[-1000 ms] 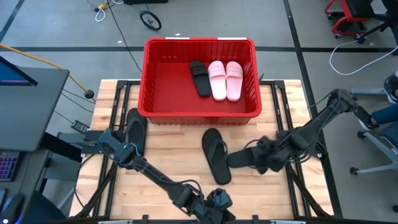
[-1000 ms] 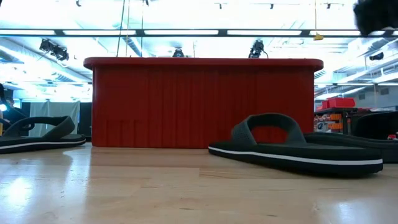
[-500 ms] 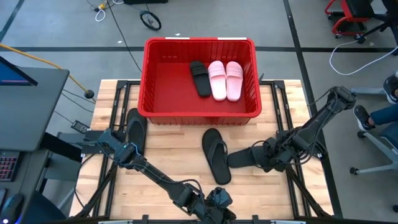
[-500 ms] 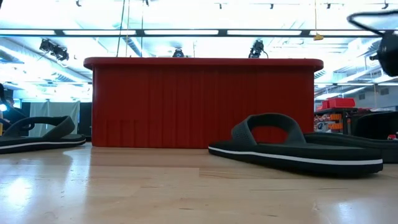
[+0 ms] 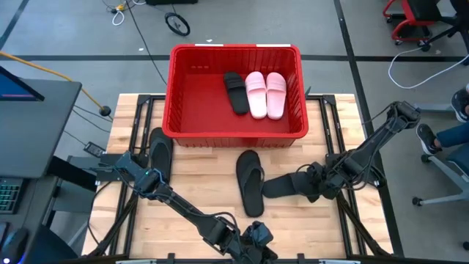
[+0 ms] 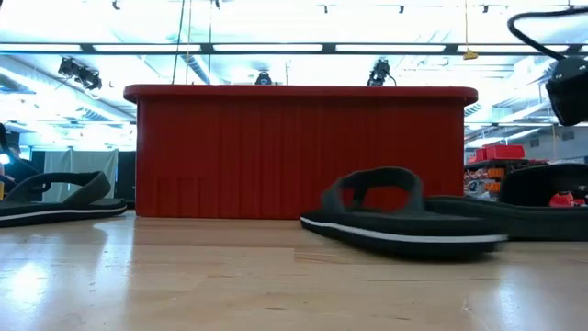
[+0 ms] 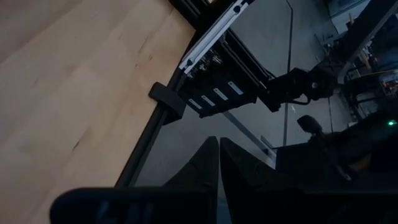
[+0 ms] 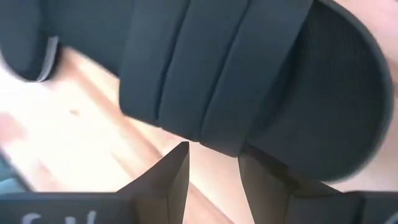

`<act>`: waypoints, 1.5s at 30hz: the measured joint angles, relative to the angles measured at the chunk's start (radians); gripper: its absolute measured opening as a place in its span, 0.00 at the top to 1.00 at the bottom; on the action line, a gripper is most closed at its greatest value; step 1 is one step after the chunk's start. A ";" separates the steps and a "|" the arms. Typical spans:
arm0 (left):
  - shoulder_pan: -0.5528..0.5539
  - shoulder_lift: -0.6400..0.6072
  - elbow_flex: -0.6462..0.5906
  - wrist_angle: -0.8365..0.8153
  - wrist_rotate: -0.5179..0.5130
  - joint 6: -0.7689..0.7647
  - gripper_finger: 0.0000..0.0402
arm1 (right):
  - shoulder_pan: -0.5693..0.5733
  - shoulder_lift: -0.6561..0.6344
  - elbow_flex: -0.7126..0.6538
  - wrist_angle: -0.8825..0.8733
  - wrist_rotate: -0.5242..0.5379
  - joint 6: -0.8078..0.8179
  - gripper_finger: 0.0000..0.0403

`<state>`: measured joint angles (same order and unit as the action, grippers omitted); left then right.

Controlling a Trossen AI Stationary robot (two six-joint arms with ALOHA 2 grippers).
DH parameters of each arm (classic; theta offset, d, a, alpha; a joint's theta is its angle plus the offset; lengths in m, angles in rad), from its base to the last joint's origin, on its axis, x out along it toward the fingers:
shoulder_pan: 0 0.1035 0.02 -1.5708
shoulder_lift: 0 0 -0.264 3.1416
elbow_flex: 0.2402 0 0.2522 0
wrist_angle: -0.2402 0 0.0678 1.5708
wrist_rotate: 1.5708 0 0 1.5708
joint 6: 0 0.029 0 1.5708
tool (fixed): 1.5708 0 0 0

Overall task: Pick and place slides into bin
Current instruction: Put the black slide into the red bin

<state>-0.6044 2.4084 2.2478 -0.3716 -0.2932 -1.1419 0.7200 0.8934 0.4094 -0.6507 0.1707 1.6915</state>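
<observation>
1. The right gripper (image 5: 302,185) sits low over the right half of the light wooden table (image 5: 198,192), jaws parted and not closed on anything, its dark fingers (image 8: 166,180) just short of a matte black wide-strap slide (image 5: 277,186).
2. That slide lies flat on the table, its far end touching or just beside the black thong-strap flip-flop (image 5: 249,182), which lies near the table's middle.
3. The left gripper (image 5: 253,238) waits at the table's near edge with its fingers (image 7: 208,163) pressed together, holding nothing.
4. Another black thong-strap flip-flop lies at the table's left side, beside the bin's near left corner.
5. The large red plastic bin (image 5: 236,132) with ribbed walls stands at the far edge. Inside, toward its far right corner, lie two pale pink slides (image 5: 264,94) side by side and one small black slide (image 5: 236,92) just beside them.
</observation>
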 joint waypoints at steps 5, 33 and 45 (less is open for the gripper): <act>0.000 0.000 0.000 0.000 0.000 0.000 0.94 | 0.000 -0.001 -0.088 0.203 0.093 -0.024 0.64; 0.005 -0.079 0.000 0.004 -0.002 -0.008 0.97 | 0.064 -0.001 0.069 0.563 0.205 -0.327 0.98; 0.036 -0.282 0.001 0.002 -0.044 0.386 0.98 | 0.196 0.103 0.804 -0.071 0.183 -0.816 0.99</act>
<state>-0.5680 2.1264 2.2486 -0.3693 -0.3372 -0.7556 0.9157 0.9965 1.2130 -0.7213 0.3536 0.8757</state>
